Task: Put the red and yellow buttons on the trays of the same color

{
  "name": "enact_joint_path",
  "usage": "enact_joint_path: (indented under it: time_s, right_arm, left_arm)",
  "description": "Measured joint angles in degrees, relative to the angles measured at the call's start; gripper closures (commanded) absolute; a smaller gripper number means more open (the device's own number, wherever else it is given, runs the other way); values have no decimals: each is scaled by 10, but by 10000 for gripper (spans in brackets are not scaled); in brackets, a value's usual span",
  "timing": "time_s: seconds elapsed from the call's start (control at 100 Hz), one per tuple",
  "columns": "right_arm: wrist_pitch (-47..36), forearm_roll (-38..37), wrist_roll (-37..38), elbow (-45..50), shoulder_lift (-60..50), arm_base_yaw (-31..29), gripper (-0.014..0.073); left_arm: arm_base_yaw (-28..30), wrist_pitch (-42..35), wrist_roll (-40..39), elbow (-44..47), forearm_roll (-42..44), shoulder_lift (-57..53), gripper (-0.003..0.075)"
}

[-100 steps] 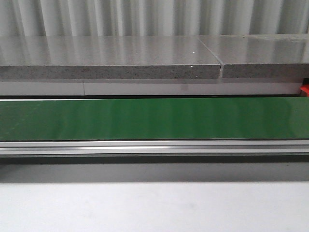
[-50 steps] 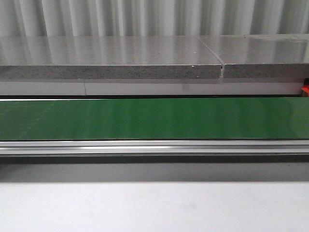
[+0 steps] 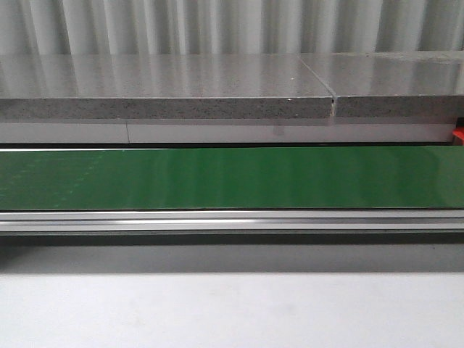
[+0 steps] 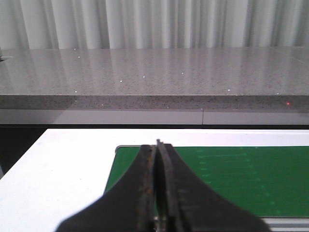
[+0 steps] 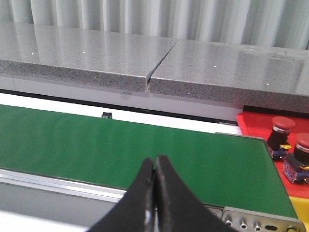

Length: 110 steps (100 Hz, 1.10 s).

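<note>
Flat red plastic tray cut by frame edge; in front view only red sliver shows. Long green conveyor belt cropped both ends.

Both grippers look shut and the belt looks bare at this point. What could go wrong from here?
1. The left gripper and right gripper are both shut over the green belt; a button arriving quickly might pass before the jaws open.
2. Two red buttons already stand close together on the red tray; placing another there could knock one over.
3. No yellow tray is in view, so a yellow button's destination cannot be checked.
</note>
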Motion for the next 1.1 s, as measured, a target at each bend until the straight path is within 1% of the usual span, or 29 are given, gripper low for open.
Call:
enact_joint_path:
  time_s: [0.24,0.29,0.35,0.41,1.1]
  right_arm:
    - [0,0,0,0,0,0,662]
    - [0,0,0,0,0,0,662]
    - [0,0,0,0,0,0,662]
    - [0,0,0,0,0,0,662]
    - [0,0,0,0,0,0,662]
  left_arm:
    - [5,-56,0,85,0,-16,741]
    - [5,-60,0,87,0,-16,741]
    - [5,-90,0,87,0,-16,741]
    - [5,-102,0,87,0,-16,741]
    - [5,-103,0,87,0,-16,741]
